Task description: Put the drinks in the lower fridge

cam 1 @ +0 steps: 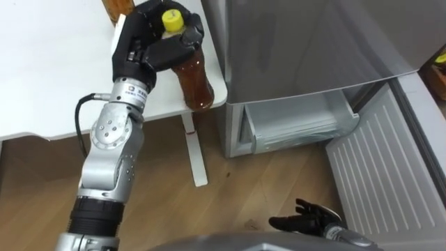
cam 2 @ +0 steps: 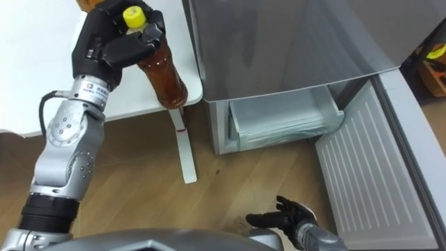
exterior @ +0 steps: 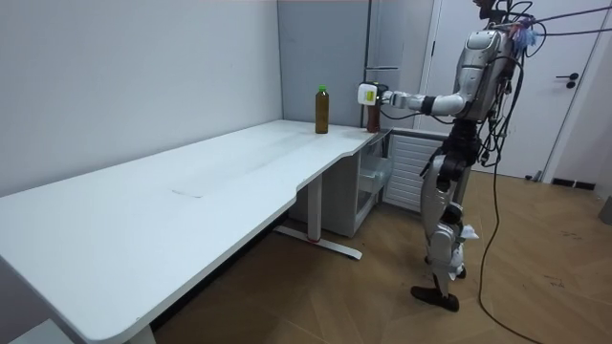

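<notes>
A brown drink bottle (cam 1: 195,82) with a yellow cap stands upright at the corner of the white table (cam 1: 49,77). My left hand (cam 1: 150,42) is shut round its neck and upper part. A second brown bottle (exterior: 322,110) with a green cap stands upright further in on the table; its lower part shows at the top edge (cam 1: 117,8). The grey fridge (cam 1: 313,42) is to my right. Its lower door (cam 1: 390,167) is swung open and a pale drawer (cam 1: 300,125) shows inside. My right hand (cam 1: 306,217) hangs low over the floor with its fingers spread.
The table's white leg and foot (cam 1: 195,157) stand on the wood floor between the table and the fridge. In the room view I stand at the table's end beside the fridge, with white doors (exterior: 564,86) behind me.
</notes>
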Robot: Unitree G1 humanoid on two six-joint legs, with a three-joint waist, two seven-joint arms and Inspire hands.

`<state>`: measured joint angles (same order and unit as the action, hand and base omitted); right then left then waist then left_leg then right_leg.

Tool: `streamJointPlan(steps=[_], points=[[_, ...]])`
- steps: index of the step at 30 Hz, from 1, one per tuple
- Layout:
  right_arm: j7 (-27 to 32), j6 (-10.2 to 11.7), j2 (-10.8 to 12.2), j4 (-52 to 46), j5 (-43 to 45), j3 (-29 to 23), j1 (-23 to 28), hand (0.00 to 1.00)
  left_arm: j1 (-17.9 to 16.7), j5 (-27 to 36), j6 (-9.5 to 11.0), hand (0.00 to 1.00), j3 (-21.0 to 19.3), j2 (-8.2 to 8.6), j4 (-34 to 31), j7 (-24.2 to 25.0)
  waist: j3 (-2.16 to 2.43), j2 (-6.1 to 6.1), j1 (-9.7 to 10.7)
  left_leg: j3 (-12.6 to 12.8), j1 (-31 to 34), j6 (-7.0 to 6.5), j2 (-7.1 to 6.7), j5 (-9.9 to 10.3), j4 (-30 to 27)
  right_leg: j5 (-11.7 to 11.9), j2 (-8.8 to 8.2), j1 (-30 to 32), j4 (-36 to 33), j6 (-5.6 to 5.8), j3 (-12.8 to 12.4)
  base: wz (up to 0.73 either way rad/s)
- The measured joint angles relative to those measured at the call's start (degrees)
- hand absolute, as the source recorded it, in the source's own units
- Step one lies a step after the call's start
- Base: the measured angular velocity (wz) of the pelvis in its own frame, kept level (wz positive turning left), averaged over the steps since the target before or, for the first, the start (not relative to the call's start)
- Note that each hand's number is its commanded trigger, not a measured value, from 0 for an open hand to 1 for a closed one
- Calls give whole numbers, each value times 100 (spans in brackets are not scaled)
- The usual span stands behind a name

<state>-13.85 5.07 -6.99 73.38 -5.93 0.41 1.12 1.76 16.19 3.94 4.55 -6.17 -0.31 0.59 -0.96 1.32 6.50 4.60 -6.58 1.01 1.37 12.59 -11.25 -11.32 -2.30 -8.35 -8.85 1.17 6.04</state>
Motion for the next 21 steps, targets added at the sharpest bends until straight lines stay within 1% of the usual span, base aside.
streamJointPlan(steps=[4, 6, 8, 10, 11, 12, 13, 14, 15, 16, 17, 18, 20, 21], points=[[5, -27, 5, 5, 1, 2, -16, 0, 0, 22, 1, 100, 9, -6, 5, 15, -10, 39, 0, -1, 3, 0, 0, 0, -3, 1, 0, 2, 0, 2, 2, 0], [33, -48, 11, 5, 1, 1, -16, 0, 0, 69, 1, 100, 8, -7, 13, 25, -6, 53, -1, -1, 3, 0, 0, 0, -6, 1, -1, -1, 1, 2, 4, 0], [70, -96, 18, 3, -2, 1, -23, 0, -1, 185, -4, 100, 7, -12, 14, 52, -1, 76, -14, -2, 3, 0, 0, 0, -6, 0, -1, 1, 2, 2, 3, 0], [109, -135, 32, -15, -14, 15, -23, 0, -2, 474, -50, 100, 15, -32, 16, 143, 4, 120, -32, -2, 20, 0, 0, -1, -9, 0, -2, 18, 4, 2, 5, 0], [117, -145, 39, -17, -27, 29, -23, 0, -1, 539, -68, 100, 18, -32, 15, 160, 10, 127, -33, -3, 21, 0, 0, -1, -9, 0, -2, 18, 5, 2, 6, 0], [120, -147, 62, -18, -57, 72, -23, 0, -1, 688, -115, 100, 23, -32, 15, 189, 36, 155, -37, -3, 21, 0, 0, -1, -9, -1, -2, 18, 6, 2, 11, 0], [117, -152, 85, -31, -89, 116, -23, 0, -1, 751, -150, 100, 33, -28, 14, 235, 59, 198, -38, -2, 23, 0, 3, -1, -12, -1, -1, 20, 6, 2, 7, 0], [117, -174, 104, -62, -108, 165, -23, 0, -1, 807, -168, 100, 66, -25, 14, 241, 66, 259, -37, -2, 31, 0, 4, -1, -14, 0, 0, 23, 4, 2, 2, 0], [116, -216, 112, -105, -112, 185, -21, 0, -1, 836, -174, 100, 76, -13, 14, 242, 76, 284, -42, -1, 34, 0, 4, 0, -15, 0, 0, 24, 3, 2, 2, 0], [118, -302, 122, -253, -102, 251, 4, 0, -1, 870, -199, 100, 103, 5, 14, 236, 85, 325, -58, 0, 42, 0, 4, 0, -19, 1, 0, 27, -3, 1, 1, 0], [117, -364, 129, -449, -97, 301, 21, 0, -1, 909, -220, 100, 169, 4, 14, 231, 86, 344, -58, 0, 64, -1, 5, 0, -37, 5, -1, 27, -24, 0, 1, 0], [116, -370, 129, -546, -97, 318, 21, 0, -1, 909, -235, 100, 212, -7, 14, 231, 86, 344, -50, 0, 84, -1, 5, 0, -53, 10, -1, 40, -34, 0, 1, 0], [119, -375, 134, -860, -82, 412, 11, 0, -1, 908, -332, 100, 340, -11, 16, 229, 73, 326, -61, 1, 99, -1, 9, 0, -58, 14, 1, 89, -87, 0, -10, 0], [119, -381, 134, -949, -67, 443, 16, 0, -1, 910, -349, 100, 373, -10, 16, 230, 67, 317, -67, 2, 100, -1, 11, 0, -59, 14, 2, 102, -92, 0, -13, 0]])
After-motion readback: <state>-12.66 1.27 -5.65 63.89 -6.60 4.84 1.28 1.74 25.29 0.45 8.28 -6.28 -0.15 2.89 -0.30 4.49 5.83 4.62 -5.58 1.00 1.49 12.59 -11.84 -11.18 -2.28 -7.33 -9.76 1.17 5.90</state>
